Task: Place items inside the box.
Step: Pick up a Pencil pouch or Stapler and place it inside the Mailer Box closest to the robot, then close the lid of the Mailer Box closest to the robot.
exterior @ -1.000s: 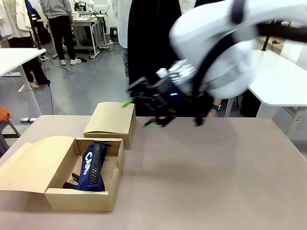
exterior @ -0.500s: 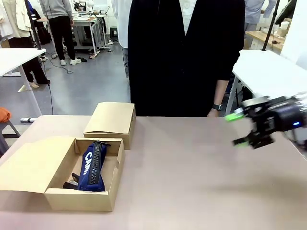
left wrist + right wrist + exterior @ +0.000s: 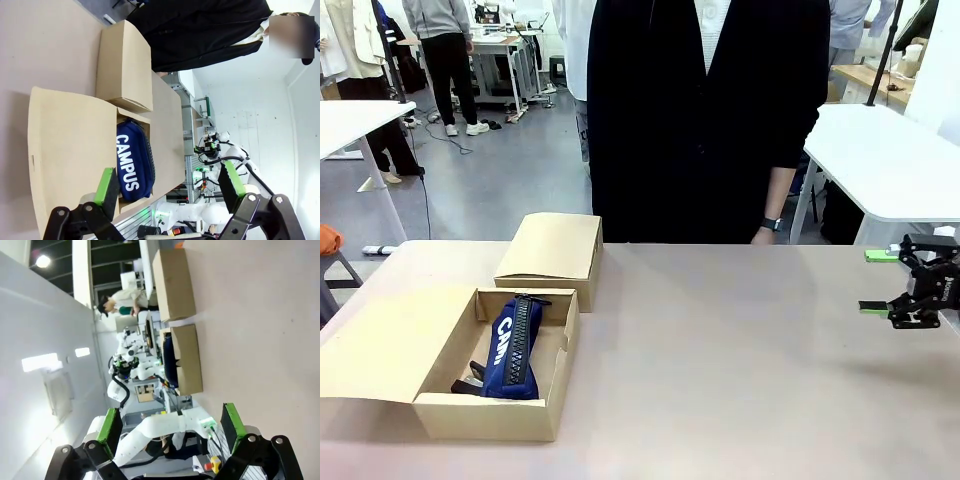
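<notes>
While pencil case [image 3: 512,357] lies in box [image 3: 490,413] — right gripper [image 3: 883,281] wide | left gripper [image 3: 167,185] wide

- Navy zip pencil case lettered in white [image 3: 514,345] lies in the open brown cardboard box [image 3: 490,412].
- Black right gripper [image 3: 873,281], green pads spread, hovers above the tan table [image 3: 740,370].
- Closed cardboard box [image 3: 553,252] behind.

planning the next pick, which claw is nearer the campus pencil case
Left. The left claw is held back from the CAMPUS pencil case in the open box; the right claw is open, far across the table.
</notes>
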